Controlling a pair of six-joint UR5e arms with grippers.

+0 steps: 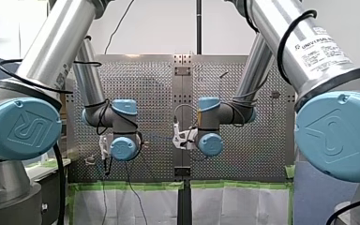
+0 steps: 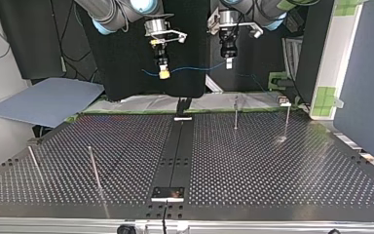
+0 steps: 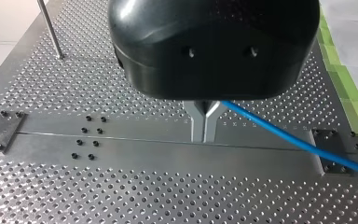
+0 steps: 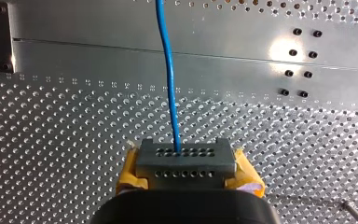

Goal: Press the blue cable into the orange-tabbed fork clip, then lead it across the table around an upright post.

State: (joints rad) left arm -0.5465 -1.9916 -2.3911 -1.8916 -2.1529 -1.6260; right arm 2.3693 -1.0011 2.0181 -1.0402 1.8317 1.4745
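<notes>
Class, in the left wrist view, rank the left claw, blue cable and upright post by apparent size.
1. left claw, swollen by nearness to the camera
2. blue cable
3. upright post, partly out of view

A white wall [image 1: 159,28] rises past the perforated table [image 2: 272,161]. In the top view a black drape [image 2: 126,58] hangs behind it, a grey-blue sheet [image 2: 48,100] lies at the left, and a grey-blue partition [image 2: 365,73] stands at the right beside a white panel [image 2: 328,63] with green tape squares [image 2: 324,97]
</notes>
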